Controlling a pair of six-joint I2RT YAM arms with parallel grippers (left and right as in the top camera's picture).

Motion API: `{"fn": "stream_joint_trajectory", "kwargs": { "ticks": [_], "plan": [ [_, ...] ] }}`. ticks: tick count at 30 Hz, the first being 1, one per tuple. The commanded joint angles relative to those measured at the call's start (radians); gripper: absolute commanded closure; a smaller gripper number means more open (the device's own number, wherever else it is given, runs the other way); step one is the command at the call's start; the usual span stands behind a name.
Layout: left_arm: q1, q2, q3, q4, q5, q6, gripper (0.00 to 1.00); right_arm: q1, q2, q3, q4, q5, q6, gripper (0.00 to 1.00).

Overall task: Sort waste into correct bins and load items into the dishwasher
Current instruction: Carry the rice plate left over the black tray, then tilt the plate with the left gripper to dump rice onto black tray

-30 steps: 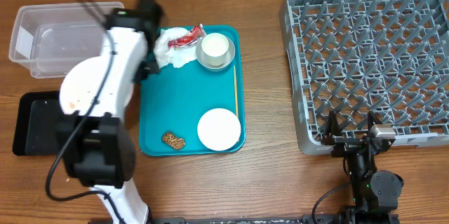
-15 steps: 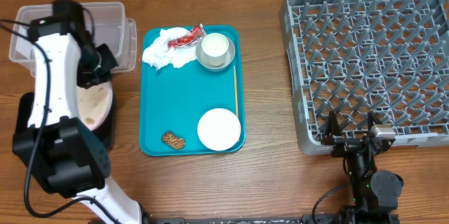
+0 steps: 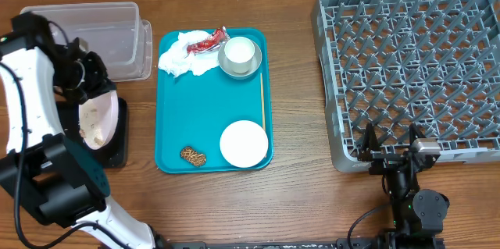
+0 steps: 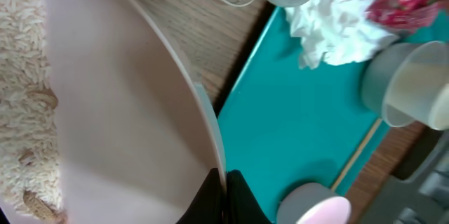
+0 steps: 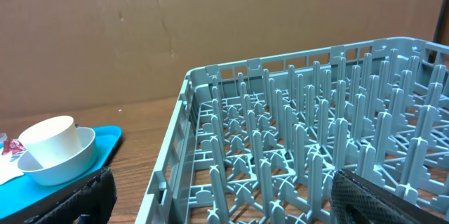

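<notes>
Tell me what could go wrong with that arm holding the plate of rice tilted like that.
The left gripper pinches only the thin rim of the pink plate, so the tilted plate might slip. Some rice could slide past the black tray onto the table, or cling to the plate.

Table (image 3: 297, 194) was grained wood, tub (image 3: 145, 46) was clear glossy plastic, tray (image 3: 203, 116) was smooth teal plastic, rack (image 3: 406, 69) was matt grey plastic, napkins (image 3: 183, 58) were crumpled paper, plate (image 4: 126, 112) looked smooth and matt, wrapper (image 3: 207, 43) shone.
</notes>
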Motion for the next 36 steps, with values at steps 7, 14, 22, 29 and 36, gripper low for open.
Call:
{"fn": "stream_joint_trajectory", "kwargs": {
  "ticks": [7,14,22,29,36],
  "plan": [
    [0.151,-0.032,0.028,-0.039,0.217,0.101,0.96,-0.005,-0.01,-0.011,0.003,0.005,0.007,0.0],
    [0.242,-0.032,0.028,-0.071,0.387,0.146,0.96,-0.005,-0.01,-0.011,0.003,0.005,0.007,0.0],
    [0.283,-0.032,0.028,-0.117,0.489,0.204,0.96,-0.005,-0.01,-0.011,0.003,0.005,0.007,0.0],
    [0.305,-0.031,0.028,-0.129,0.528,0.249,0.96,-0.005,-0.01,-0.011,0.003,0.005,0.007,0.0],
    [0.314,-0.027,0.026,-0.167,0.573,0.271,0.96,-0.005,-0.01,-0.01,0.003,0.005,0.007,0.0]
  ]
}}
